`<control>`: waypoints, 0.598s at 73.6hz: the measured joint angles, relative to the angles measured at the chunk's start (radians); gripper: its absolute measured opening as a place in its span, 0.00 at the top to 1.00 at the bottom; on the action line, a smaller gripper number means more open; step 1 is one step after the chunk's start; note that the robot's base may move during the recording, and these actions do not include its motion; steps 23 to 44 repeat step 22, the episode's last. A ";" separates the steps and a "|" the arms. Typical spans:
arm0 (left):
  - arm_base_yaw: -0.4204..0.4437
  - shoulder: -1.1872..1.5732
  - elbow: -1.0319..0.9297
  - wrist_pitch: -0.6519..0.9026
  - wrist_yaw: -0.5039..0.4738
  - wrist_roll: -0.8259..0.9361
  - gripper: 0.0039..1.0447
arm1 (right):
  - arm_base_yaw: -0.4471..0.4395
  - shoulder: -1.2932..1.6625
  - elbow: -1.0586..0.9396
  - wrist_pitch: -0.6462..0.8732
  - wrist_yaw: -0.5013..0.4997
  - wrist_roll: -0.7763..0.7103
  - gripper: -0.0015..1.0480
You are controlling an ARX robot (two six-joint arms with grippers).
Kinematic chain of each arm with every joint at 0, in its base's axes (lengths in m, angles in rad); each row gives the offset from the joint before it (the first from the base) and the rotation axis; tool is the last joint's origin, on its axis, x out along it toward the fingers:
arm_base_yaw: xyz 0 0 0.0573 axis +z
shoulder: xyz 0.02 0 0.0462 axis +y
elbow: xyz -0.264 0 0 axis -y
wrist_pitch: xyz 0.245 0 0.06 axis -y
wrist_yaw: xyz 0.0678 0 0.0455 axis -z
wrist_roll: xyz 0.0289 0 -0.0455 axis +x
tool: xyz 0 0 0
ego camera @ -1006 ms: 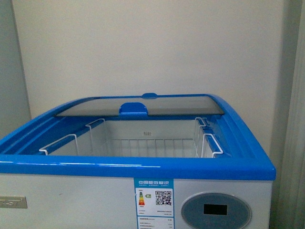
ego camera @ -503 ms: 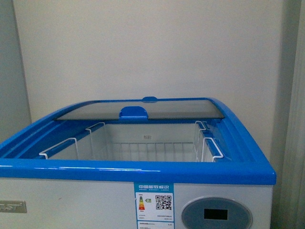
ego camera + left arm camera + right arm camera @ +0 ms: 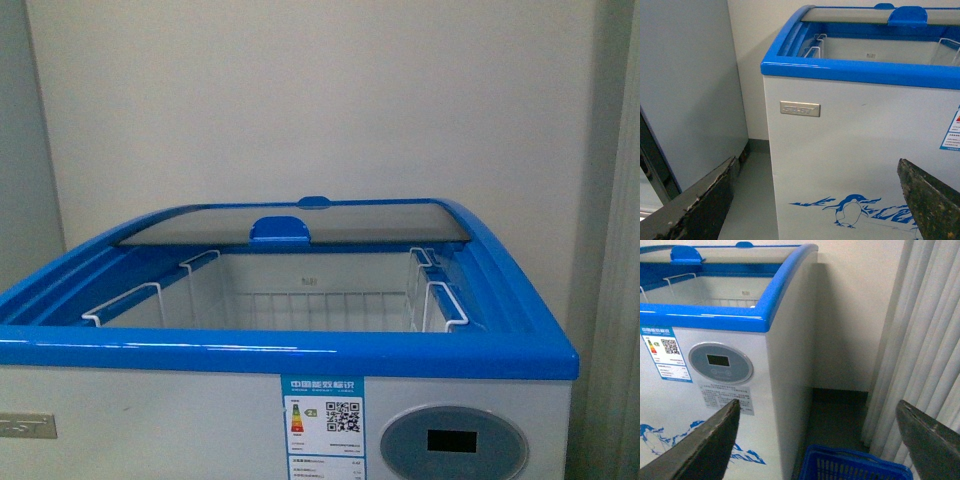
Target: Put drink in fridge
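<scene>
Left tool [image 3: 817, 200]: released, fingers spread wide, nothing between them. I see its two dark, worn fingers [image 3: 700, 205] low in the left wrist view, well short of the fridge [image 3: 860, 150]. Between them sits the fridge's white front panel with the blue penguin art [image 3: 850, 210]; a small metal nameplate [image 3: 800, 108] is higher up, under the blue rim. A tall grey cabinet [image 3: 685, 85] stands beside the fridge on that side, apart from it, with floor showing between.

Right tool [image 3: 817, 440]: also released, fingers [image 3: 705, 445] wide apart and empty. It faces the fridge's front right corner. The oval grey display [image 3: 721, 362] and an energy label [image 3: 666, 354] are on the front panel. A blue basket [image 3: 855, 467] sits on the floor beside the fridge, with pale curtains [image 3: 925, 340] beyond it.

Front view: neither arm visible. The glass lid [image 3: 300, 222] is slid to the back, its blue handle [image 3: 280, 230] at mid-width, so the fridge compartment is open. White wire baskets [image 3: 130, 305] hang along the inside edges; I see nothing in them.

The drink: I cannot find it in any view; neither tool holds it.
</scene>
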 joint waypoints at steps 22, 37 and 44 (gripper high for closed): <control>0.000 0.000 0.000 0.000 0.000 0.000 0.08 | 0.000 0.000 0.000 0.000 0.000 0.000 0.07; 0.000 0.000 0.000 0.000 0.000 0.000 0.08 | 0.000 0.000 0.000 0.000 0.000 0.000 0.07; 0.000 0.000 0.000 0.000 0.000 0.000 0.08 | 0.000 0.000 0.000 0.000 0.000 0.000 0.07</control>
